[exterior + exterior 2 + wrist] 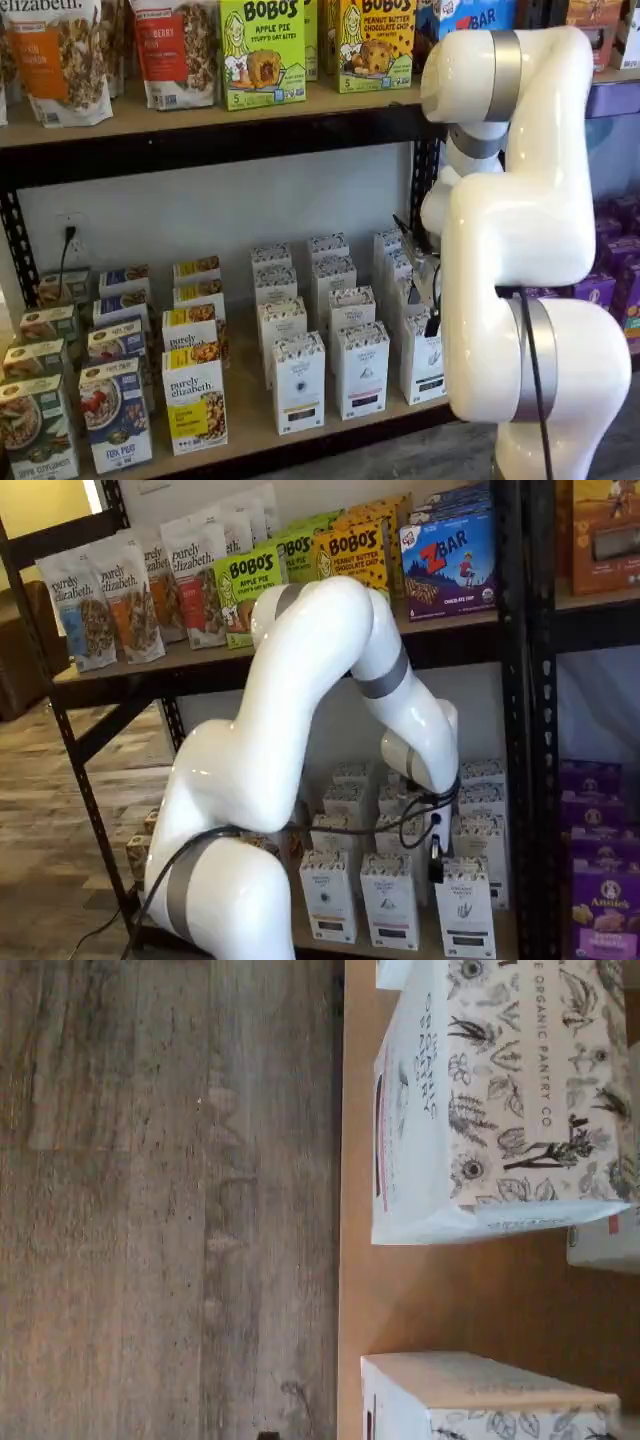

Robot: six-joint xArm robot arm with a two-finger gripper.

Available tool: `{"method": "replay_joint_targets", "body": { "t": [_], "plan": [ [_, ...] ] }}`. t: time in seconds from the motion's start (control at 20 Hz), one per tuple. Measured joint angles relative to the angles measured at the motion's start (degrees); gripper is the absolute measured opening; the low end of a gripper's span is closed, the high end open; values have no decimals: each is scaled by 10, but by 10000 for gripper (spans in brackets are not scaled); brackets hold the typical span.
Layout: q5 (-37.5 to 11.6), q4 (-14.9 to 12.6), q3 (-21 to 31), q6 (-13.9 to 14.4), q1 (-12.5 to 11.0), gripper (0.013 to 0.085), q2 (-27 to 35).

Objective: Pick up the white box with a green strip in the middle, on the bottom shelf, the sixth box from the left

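Note:
The white box stands at the right end of the front row on the bottom shelf, its right edge hidden by my arm. It shows in both shelf views, with like white boxes beside and behind it. My gripper hangs beside that column of boxes, fingers pointing down with nothing between them, so it is open. Its black fingers hang below and to the left of the box top. The wrist view looks down on a white box with a leaf-patterned top; I cannot tell which box it is.
Yellow-labelled boxes and blue cereal boxes fill the shelf's left part. A black upright stands right of the white boxes, with purple boxes beyond it. The wrist view shows wood floor past the shelf edge.

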Motion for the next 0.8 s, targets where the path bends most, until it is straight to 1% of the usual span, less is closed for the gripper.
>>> {"method": "replay_joint_targets", "body": {
  "t": [0.05, 0.1, 0.15, 0.35, 0.55, 0.7, 0.8],
  "plan": [
    [5, -12, -3, 12, 0, 850, 0],
    [20, -48, -13, 45, 1, 850, 3],
    [27, -63, -19, 60, 3, 850, 5],
    [36, -83, -36, 83, 8, 850, 12],
    [40, -111, -53, 109, 10, 850, 26],
    [39, -126, -68, 121, 9, 850, 42],
    [39, -132, -82, 124, 7, 850, 56]
  ]
}}
